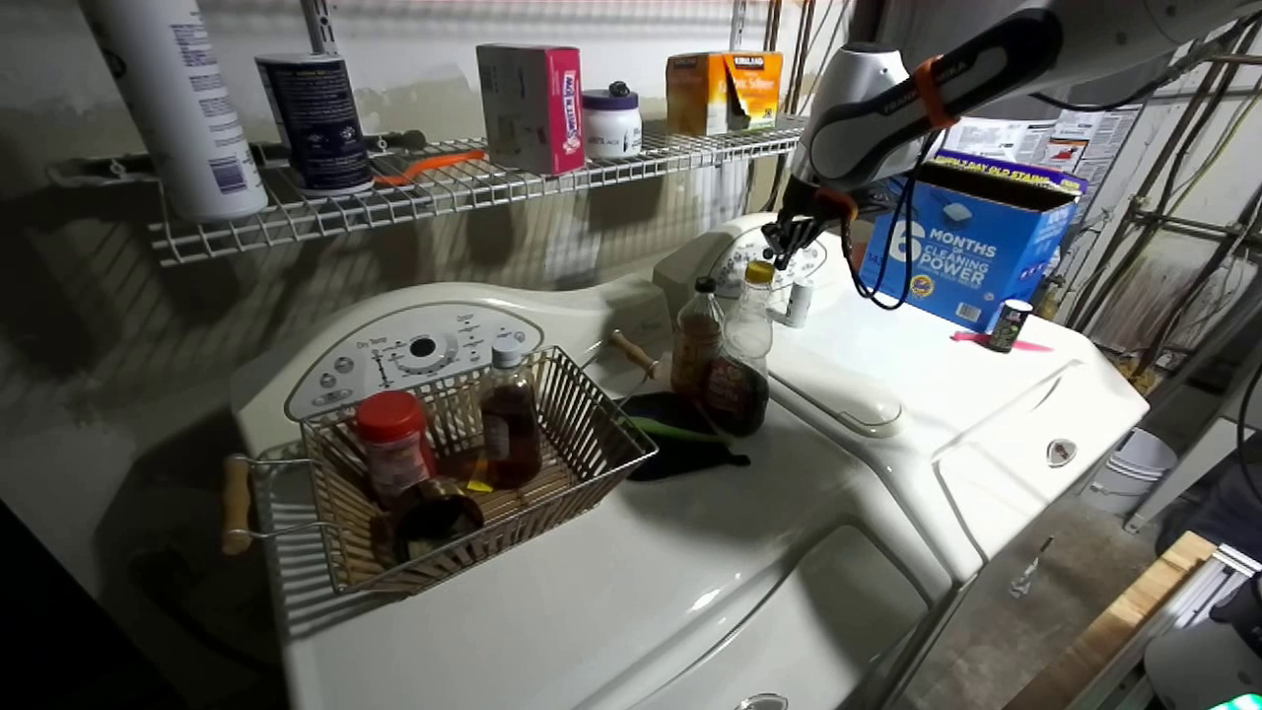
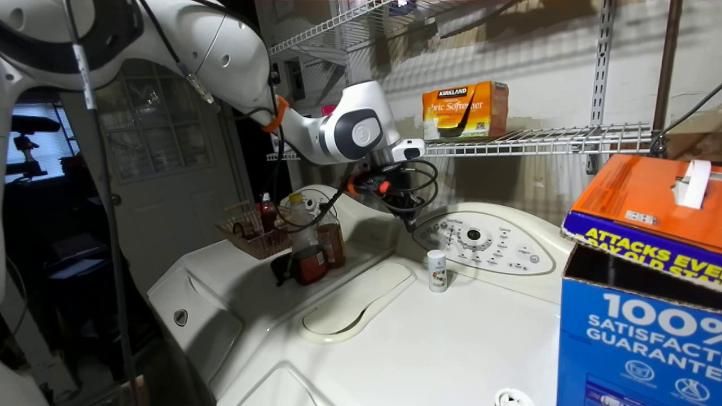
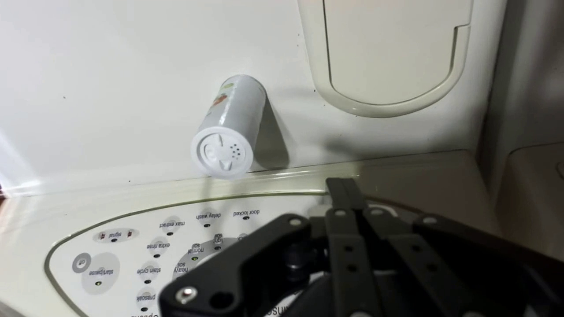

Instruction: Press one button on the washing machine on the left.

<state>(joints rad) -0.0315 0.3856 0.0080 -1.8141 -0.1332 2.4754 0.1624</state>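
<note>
The washing machine [image 2: 440, 338] is white, with a curved back control panel [image 2: 491, 248]. In the wrist view the panel [image 3: 145, 233] stands upside down, with grey button patches labelled "start/pause", "delay wash" and "door locked", and small green lights. My gripper [image 3: 343, 180] is shut and empty, its fingertips together over the left part of that panel. In an exterior view the gripper [image 2: 410, 225] points down at the panel's left end; it also shows at the panel in an exterior view [image 1: 782, 258]. Whether the tips touch is unclear. The arms of the gripper hide some buttons.
A white shaker can [image 3: 238, 110] stands just in front of the panel. A "Dry Temp" machine [image 1: 631, 592] adjoins, bearing a wire basket [image 1: 552, 513] and syrup bottles [image 1: 739, 394]. A large blue box [image 2: 637, 338] stands on the washer. A wire shelf [image 2: 536, 148] hangs above.
</note>
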